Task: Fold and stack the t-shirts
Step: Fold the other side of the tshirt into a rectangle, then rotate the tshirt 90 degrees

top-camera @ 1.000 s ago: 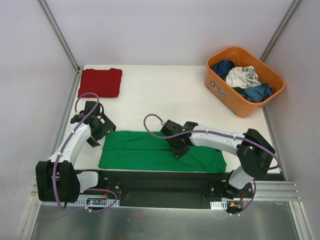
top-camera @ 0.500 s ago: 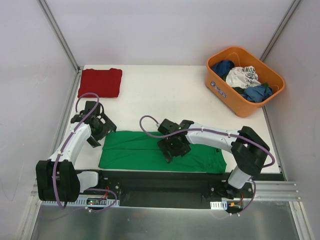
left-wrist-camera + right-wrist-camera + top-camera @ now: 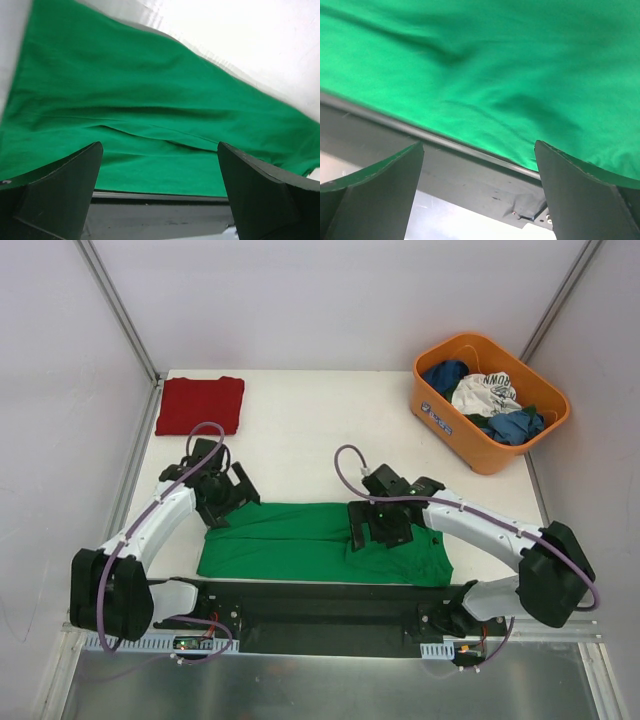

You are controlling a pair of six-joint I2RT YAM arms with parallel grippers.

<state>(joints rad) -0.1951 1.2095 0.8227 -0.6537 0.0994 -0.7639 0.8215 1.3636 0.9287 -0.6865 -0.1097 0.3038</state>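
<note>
the green shirt (image 3: 300,545) lies flat as a long band along the near edge of the bench (image 3: 320,430), directly under both pairs of jaws. it looks folded lengthwise already, with a soft crease running along it in the left wrist view. the left jaws hang over the shirt's left end at its far corner. the right jaws sit over the cloth right of its middle. both pairs stand wide apart with nothing between them; each wrist view shows green cloth and the bench's near edge beyond the open gap.

the red shirt (image 3: 200,405) lies folded into a neat square well beyond the left jaws, in the far left corner of the bench, so it seems done and waiting as the base of the stack. an orange basket (image 3: 460,440) of other clothes stands well beyond the right jaws, at the far right.

the step in hand looks like the green shirt's fold, between one crease and the next. the next move probably calls for both jaws to drop onto the cloth, pinch one end through all its layers, and bring it across the length to shorten the band. a shallow pinch could lift only the top layer and undo the fold. after that comes the carry onto the red shirt.
</note>
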